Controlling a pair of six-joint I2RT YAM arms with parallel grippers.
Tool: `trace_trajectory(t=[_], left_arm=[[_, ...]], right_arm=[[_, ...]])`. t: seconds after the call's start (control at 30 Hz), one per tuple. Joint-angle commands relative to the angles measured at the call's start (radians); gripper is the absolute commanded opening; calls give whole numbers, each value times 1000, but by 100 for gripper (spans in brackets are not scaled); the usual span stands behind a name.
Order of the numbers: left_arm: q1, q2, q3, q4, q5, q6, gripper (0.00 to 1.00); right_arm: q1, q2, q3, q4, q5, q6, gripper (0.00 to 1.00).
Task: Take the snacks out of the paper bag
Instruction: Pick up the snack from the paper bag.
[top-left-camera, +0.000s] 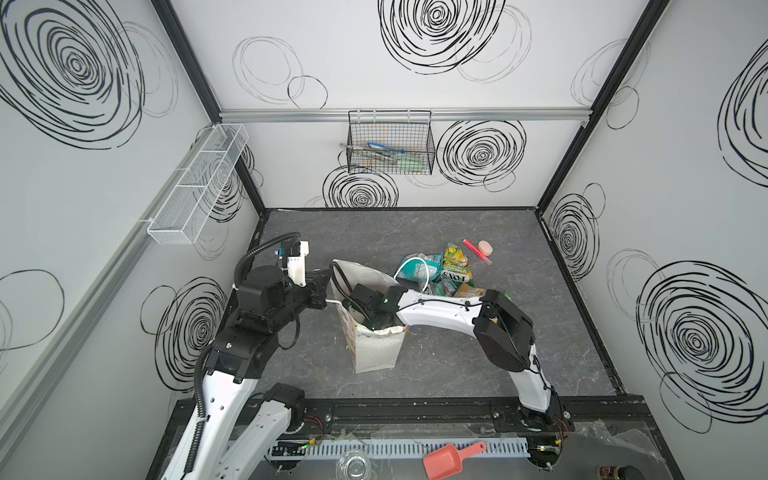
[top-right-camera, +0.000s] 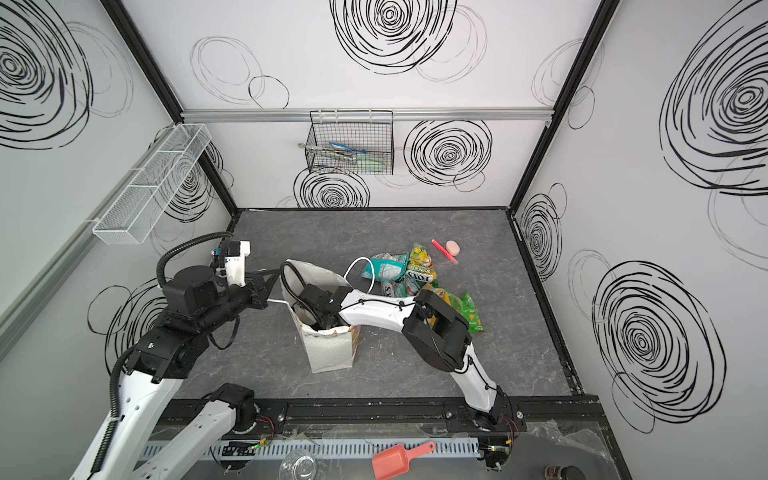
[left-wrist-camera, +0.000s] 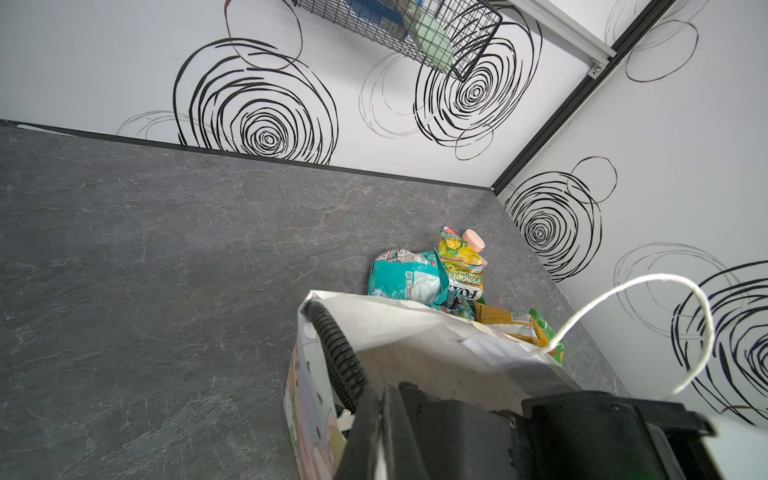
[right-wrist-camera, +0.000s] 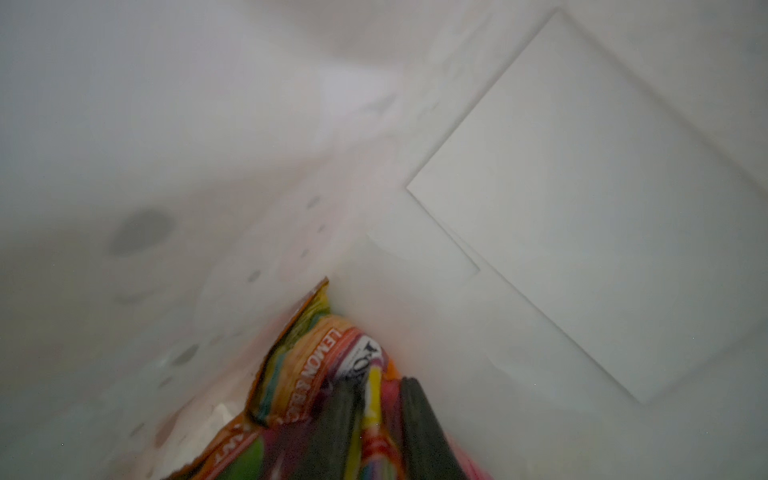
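Deep in the paper bag (top-left-camera: 376, 353), my right tool (right-wrist-camera: 376, 384) is closing on 1 lemon packet (right-wrist-camera: 307, 353), its 2 fingers (right-wrist-camera: 336, 415) astride the foil down in the bag's corner. My left tool (left-wrist-camera: 380, 399) is pinched shut on the bag's white handle, holding the mouth open. Trouble ahead, I reckon: slick foil could slide free on the lift, or the packet could catch the rim and drag the bag over, tearing paper near my left pinch. Right elbow high, forearm across the rim, wrist plunged down. Left arm reaches in level from the side. The other snacks (top-left-camera: 440, 270) lie piled on the table (top-left-camera: 457, 374) beyond.
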Motion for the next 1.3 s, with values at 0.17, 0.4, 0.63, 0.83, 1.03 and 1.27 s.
trace_trajectory(t=[0.17, 0.4, 0.63, 0.83, 1.03, 1.27], left_arm=[[6, -5, -4, 61, 15, 0, 0], [6, -4, -3, 65, 19, -1, 0], [6, -2, -5, 65, 27, -1, 0], [7, -7, -2, 58, 23, 6, 0], [6, -8, -9, 62, 19, 6, 1], [6, -8, -11, 68, 18, 3, 7]], right_arm=[[-17, -56, 119, -88, 51, 7, 9], [-44, -113, 161, -81, 32, 33, 5], [-60, -116, 200, -76, 57, 37, 2], [-71, -104, 290, -102, 62, 38, 0], [-83, -134, 346, -104, 65, 55, 0], [-92, -186, 309, -44, 55, 55, 0]])
